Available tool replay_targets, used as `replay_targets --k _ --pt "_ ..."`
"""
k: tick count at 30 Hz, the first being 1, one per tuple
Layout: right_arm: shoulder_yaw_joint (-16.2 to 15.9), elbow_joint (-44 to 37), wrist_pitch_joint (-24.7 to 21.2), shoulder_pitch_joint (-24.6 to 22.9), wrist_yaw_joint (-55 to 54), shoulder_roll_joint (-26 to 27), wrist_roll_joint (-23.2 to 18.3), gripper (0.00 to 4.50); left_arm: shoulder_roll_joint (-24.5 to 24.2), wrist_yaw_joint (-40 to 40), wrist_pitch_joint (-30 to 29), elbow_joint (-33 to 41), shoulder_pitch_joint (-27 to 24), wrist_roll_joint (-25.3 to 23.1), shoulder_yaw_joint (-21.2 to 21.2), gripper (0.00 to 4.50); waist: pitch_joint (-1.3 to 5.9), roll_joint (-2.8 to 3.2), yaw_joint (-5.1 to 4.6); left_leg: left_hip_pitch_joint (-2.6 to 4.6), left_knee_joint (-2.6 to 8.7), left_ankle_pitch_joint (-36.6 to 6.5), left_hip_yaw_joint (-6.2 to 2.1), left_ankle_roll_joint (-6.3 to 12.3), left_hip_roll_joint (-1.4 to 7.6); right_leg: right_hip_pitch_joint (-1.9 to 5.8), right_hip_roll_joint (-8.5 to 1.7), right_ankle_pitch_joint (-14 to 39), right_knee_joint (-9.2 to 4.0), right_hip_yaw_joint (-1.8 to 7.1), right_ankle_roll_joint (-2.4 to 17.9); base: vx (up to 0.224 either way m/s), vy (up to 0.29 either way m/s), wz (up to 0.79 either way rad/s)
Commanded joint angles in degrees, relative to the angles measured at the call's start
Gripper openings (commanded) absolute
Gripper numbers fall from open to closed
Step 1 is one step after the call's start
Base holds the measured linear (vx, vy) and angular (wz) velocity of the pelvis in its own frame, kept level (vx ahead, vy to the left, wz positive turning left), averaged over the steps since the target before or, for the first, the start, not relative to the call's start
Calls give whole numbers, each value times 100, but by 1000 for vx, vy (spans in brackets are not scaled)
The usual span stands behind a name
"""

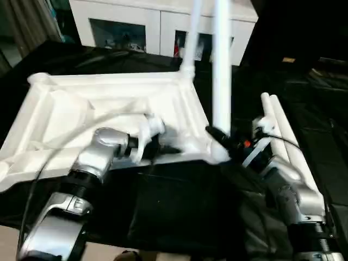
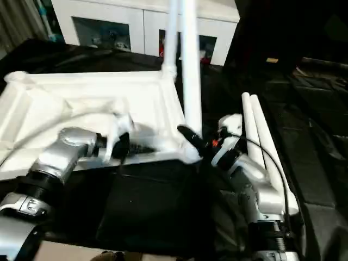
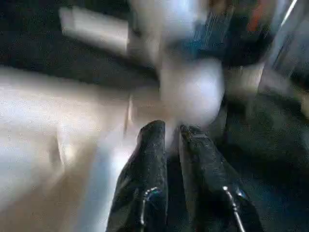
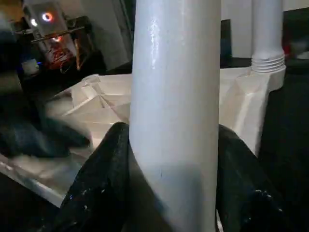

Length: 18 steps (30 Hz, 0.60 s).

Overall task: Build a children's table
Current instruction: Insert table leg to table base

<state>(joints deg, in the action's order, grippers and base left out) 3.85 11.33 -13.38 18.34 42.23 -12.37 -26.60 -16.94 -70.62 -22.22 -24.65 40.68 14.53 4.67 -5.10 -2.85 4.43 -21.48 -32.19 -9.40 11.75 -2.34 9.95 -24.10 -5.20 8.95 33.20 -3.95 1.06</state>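
Note:
The children's table top (image 1: 109, 103) lies upside down on the black work table, its ribbed underside facing up. Two white legs stand upright in its right-hand corner sockets: a far leg (image 1: 193, 32) and a near leg (image 1: 221, 81). My right gripper (image 1: 217, 138) is shut on the near leg just above its socket, one black finger on each side of the tube (image 4: 174, 96). My left gripper (image 1: 166, 148) sits at the top's near rim, left of that corner. Its fingers (image 3: 152, 145) stand a narrow gap apart with nothing seen between them.
Two loose white legs (image 1: 288, 136) lie side by side on the black sheet to the right, beside my right forearm. A white glass-door cabinet (image 1: 157, 22) stands behind the work table. The work table's near edge runs under my forearms.

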Motion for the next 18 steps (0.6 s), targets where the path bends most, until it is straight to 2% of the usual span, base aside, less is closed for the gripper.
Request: replay_targets --k 1,2,4,6,7,8,10,11,12,14,16,18 --pt "10 -267 -32 125 18 -61 -54 185 70 -156 -536 337 19 563 -290 102 537 1 57 79 270 -453 -101 555 317 376 -404 -253 -128 285 1778 0 0 0" --pt "9 -275 -16 165 0 -73 -30 185 136 -108 -637 343 72 685 -388 102 529 -41 71 71 251 -415 -89 623 299 382 -391 -282 -132 283 1781 0 0 0" --pt "18 -327 -54 221 -15 -93 -19 185 347 266 -713 199 265 803 -613 107 525 -67 100 76 231 -500 -86 631 290 389 -391 -47 -149 285 1740 0 0 0" --pt "-2 -375 -103 262 -24 -113 -9 185 533 625 -786 54 453 888 -786 140 506 -35 129 92 231 -744 -106 529 303 368 -376 507 -197 276 1574 0 0 0" --pt "-13 -386 -111 275 -27 -123 0 185 594 732 -819 17 511 923 -836 143 503 -44 131 97 237 -817 -111 486 315 367 -379 642 -199 276 1533 0 0 0" --pt "-37 -434 -128 297 -60 -116 12 185 743 950 -852 -66 633 983 -925 143 482 -54 131 112 249 -994 -118 407 323 347 -376 1014 -246 270 1422 0 0 0" --pt "-68 -579 -170 336 -109 -53 -22 185 1032 1372 -973 -139 795 1149 -1054 158 458 -46 141 143 260 -1239 -126 265 333 326 -386 1482 -299 267 1323 0 0 0" --pt "-70 -594 -175 339 -111 -46 -30 185 1055 1407 -991 -145 807 1163 -1064 174 461 -45 147 144 263 -1327 -141 203 337 327 -394 1642 -311 266 1255 0 0 0" --pt "-94 -646 -184 343 -126 -8 -33 185 1098 1478 -1057 -138 803 1164 -1044 184 456 -25 136 116 282 -1373 -162 165 334 339 -389 1764 -319 262 1158 0 0 0" --pt "-130 -696 -180 341 -145 25 -25 185 1145 1554 -1108 -126 792 1138 -1020 186 476 -22 125 116 285 -1387 -171 119 332 343 -385 1765 -320 264 1061 0 0 0" --pt "-170 -755 -204 343 -188 57 -8 185 1199 1671 -1128 -155 806 1107 -1011 201 483 -10 124 108 280 -1352 -173 116 328 341 -381 1675 -315 267 1049 0 0 0" --pt "-248 -833 -277 352 -180 32 33 185 1250 1630 -1314 -124 890 1357 -1170 227 493 0 126 99 264 -1322 -168 119 313 346 -376 1587 -303 266 1084 0 0 0"
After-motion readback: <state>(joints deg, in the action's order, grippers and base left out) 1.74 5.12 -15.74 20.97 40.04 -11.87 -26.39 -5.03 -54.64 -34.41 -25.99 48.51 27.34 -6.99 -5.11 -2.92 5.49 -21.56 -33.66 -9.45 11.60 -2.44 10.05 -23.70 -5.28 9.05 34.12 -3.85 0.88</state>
